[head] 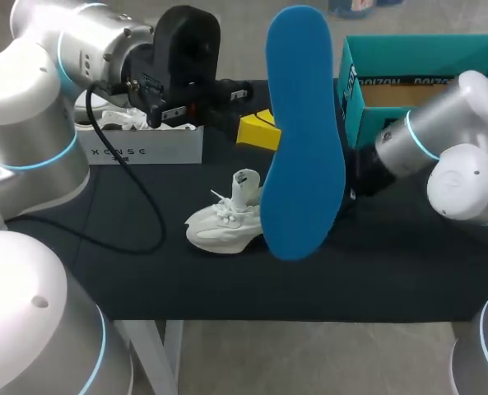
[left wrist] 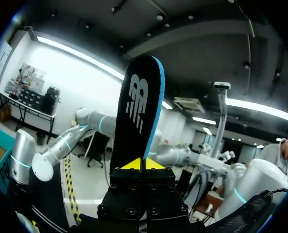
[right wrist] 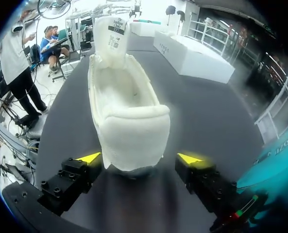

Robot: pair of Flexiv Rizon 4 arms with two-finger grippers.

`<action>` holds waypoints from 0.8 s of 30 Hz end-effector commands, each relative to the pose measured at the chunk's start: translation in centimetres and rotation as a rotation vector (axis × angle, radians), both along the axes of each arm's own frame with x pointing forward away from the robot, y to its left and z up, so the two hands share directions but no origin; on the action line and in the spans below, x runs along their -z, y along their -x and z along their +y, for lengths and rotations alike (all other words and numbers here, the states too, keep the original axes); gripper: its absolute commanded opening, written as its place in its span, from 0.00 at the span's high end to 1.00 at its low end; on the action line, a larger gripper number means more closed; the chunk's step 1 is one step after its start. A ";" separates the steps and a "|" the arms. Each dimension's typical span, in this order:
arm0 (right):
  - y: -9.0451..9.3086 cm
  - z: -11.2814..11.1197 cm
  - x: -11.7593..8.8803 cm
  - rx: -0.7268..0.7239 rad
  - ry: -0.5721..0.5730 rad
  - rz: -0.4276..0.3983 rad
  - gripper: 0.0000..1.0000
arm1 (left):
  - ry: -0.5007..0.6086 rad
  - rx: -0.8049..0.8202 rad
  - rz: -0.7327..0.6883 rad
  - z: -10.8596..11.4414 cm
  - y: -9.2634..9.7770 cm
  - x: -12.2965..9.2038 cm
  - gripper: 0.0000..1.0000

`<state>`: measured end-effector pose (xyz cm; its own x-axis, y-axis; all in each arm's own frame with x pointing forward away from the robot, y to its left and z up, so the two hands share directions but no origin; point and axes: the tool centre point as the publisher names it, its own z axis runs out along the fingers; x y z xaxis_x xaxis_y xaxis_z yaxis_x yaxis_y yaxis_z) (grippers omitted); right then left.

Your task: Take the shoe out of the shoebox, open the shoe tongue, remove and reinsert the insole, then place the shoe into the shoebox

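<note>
Black bench [head: 408, 271], teal shoebox [head: 352, 99] at its far right edge. Blue insole [head: 305, 140], held upright above the bench, pinched by the left hand [left wrist: 144, 164]. White shoe [head: 223, 224] at bench centre, tongue raised; right hand [right wrist: 141, 158] wide, fingers [right wrist: 88, 159] flanking the heel, apart from it.

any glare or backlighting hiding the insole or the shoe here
left wrist view: insole backlit, dark against ceiling strip lights; right wrist view: shoe evenly lit, soft shadow under its heel; head view: no glare, insole covers part of the shoe
</note>
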<state>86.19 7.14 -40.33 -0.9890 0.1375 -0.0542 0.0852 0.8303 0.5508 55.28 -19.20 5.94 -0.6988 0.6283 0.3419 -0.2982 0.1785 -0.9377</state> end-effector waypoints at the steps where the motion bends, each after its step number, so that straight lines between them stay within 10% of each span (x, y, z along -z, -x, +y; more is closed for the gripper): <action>1: -0.4 -0.3 -1.2 -0.004 0.209 0.056 0.00 | 0.000 0.003 0.000 -0.1 -0.1 0.0 1.00; 12: -0.3 -0.1 -1.3 -0.015 0.208 0.059 0.00 | 0.000 0.003 0.000 -0.1 -0.1 0.0 1.00; 24: -0.3 -0.6 -5.6 -0.053 0.529 0.044 0.00 | 0.000 0.003 0.000 -0.1 -0.1 0.0 1.00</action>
